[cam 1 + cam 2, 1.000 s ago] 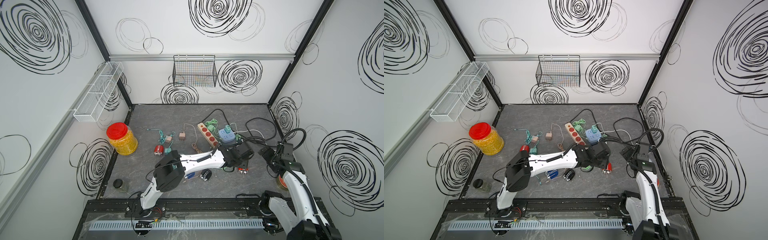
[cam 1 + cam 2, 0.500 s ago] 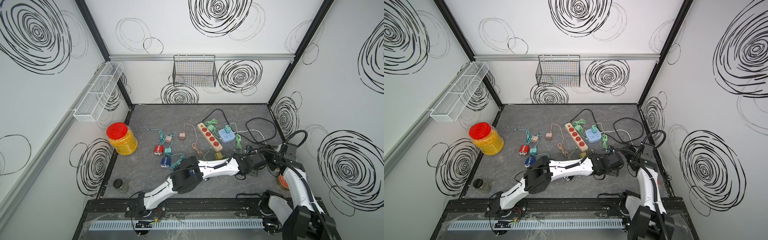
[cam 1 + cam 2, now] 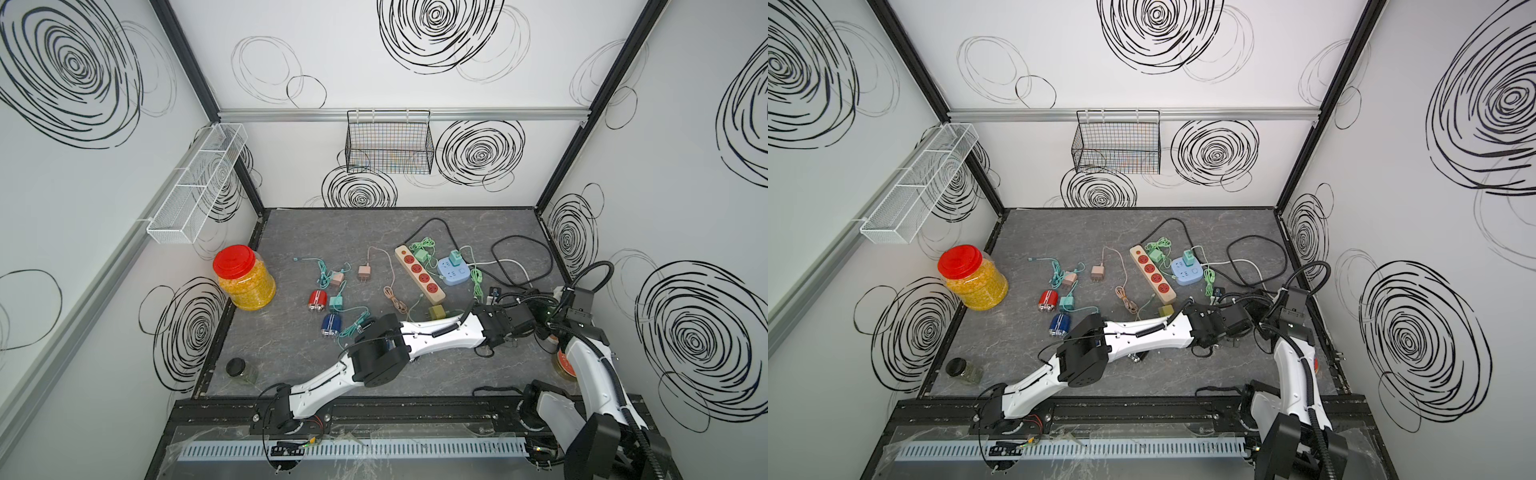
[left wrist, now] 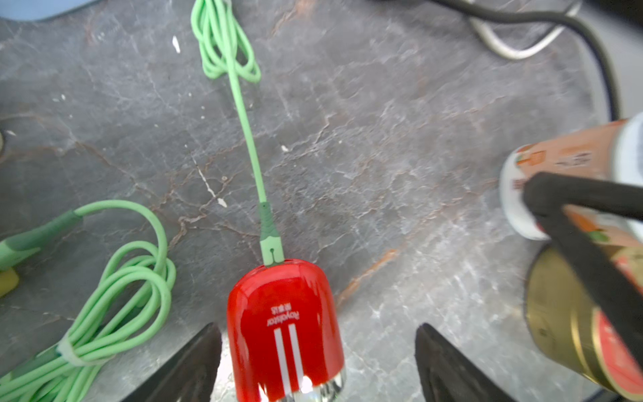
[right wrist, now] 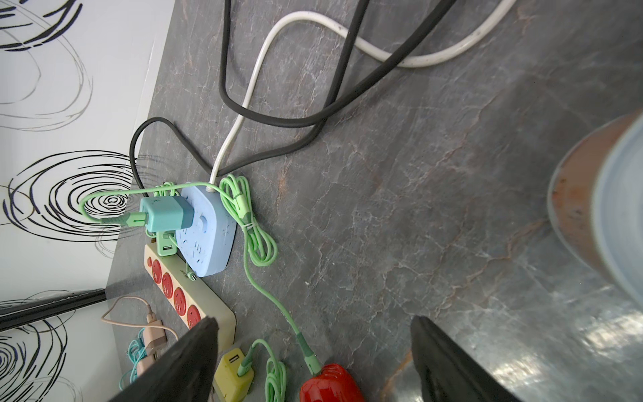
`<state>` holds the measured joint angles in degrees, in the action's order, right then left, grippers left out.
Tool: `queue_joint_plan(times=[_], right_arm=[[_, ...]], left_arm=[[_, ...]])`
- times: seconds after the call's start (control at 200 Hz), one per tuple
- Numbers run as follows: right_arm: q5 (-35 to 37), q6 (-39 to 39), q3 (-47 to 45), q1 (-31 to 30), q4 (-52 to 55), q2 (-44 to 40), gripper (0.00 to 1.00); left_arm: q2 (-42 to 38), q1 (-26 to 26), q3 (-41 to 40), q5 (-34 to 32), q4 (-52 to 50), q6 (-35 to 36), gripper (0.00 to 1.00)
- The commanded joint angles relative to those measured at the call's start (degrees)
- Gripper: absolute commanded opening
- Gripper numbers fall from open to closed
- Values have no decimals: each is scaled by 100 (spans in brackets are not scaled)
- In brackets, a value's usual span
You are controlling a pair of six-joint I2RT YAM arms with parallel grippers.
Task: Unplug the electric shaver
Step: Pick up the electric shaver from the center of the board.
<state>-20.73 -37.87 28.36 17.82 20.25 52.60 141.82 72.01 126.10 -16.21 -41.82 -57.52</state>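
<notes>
The electric shaver [image 4: 283, 330], glossy red with two white stripes, lies on the grey table between the fingers of my open left gripper [image 4: 317, 327], close to one finger [image 4: 195, 362] and well apart from the other. A green cable's connector [image 4: 269, 240] is plugged into its end. In the right wrist view the same shaver [image 5: 330, 384] shows below my open right gripper [image 5: 314, 318], with nothing between its fingers. The cable [image 5: 271, 299] runs back to a teal charger [image 5: 167, 212] on the blue power strip [image 5: 205, 240]. In both top views the arms hide the shaver.
A brass-lidded can [image 4: 563, 313] and an orange-labelled bottle [image 4: 563, 163] stand close by. The left arm [image 3: 436, 336] and right arm [image 3: 582, 357] meet at the near right. The beige power strip [image 3: 419, 278], loose chargers, a red shaver [image 3: 316, 300] and a blue shaver [image 3: 331, 325] lie mid-table.
My left arm has come down towards the table and its jaws have opened wider. The right arm has shifted only slightly, its jaws still open.
</notes>
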Motion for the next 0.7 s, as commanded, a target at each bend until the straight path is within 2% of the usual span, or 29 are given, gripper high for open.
queue_joint_plan(times=[0.0, 0.165, 0.3, 0.38, 0.535, 0.696], right_arm=[[-68, 50, 38, 27, -124, 26, 90], [-153, 96, 12, 6, -220, 179, 86], [-197, 139, -50, -118, -298, 381, 78], [-178, 121, -67, -279, -335, 484, 75], [-21, 65, -20, -737, -331, 603, 75], [-70, 52, -9, -1175, -212, 695, 75]], left_arm=[[277, 3, 166, -155, -287, -151, 89], [425, 6, 246, -194, -289, -76, 84], [438, 28, 224, -392, -506, 70, 67], [396, 41, 117, -490, -604, 212, 62], [158, 41, -402, -548, -577, 558, 62], [-180, 67, -959, -652, -566, 1118, 69]])
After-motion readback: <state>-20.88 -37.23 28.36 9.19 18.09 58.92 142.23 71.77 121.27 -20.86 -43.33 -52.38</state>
